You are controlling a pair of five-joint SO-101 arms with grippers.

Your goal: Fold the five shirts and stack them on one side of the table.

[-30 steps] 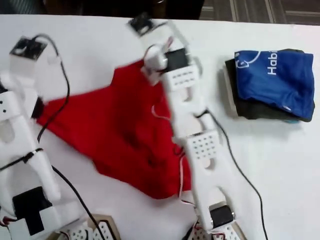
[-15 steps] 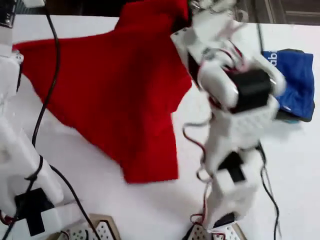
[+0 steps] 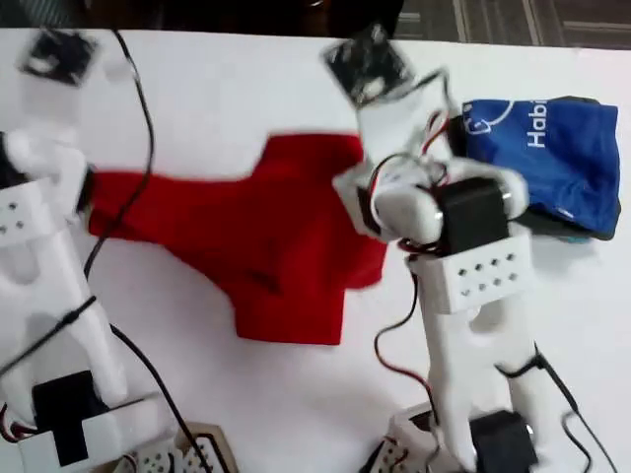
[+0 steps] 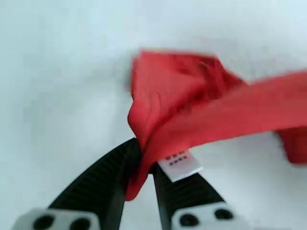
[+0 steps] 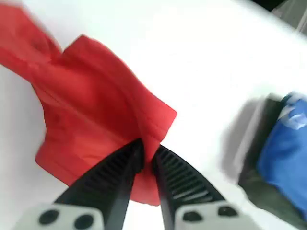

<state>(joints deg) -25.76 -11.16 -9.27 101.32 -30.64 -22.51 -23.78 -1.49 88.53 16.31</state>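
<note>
The red shirt (image 3: 266,236) is strung across the middle of the white desk (image 3: 217,89), held at both ends. On the left side, the left pincer (image 4: 146,165) is clamped on a bunched corner of the cloth. Its two black ribbed fingers (image 4: 103,179) are squeezed together, with red fabric pushed up between them. A small white label (image 4: 180,165) pokes out right at the tips. From that grip the cloth runs away as a taut band, lifted off the desk where it is pinched.

On the other side, the right pincer (image 5: 146,153) is closed on a fold at the shirt's edge. The fabric rises from between the fingertips and spreads out beyond them. From above, the shirt's widest part sits between the two arms, and one broad flap reaches toward the near edge of the desk.

Over on the right side of the desk is the stack. A folded blue shirt (image 3: 542,153) lies on top of dark folded shirts (image 3: 493,222). The stack is near the right arm but apart from the red cloth.
</note>
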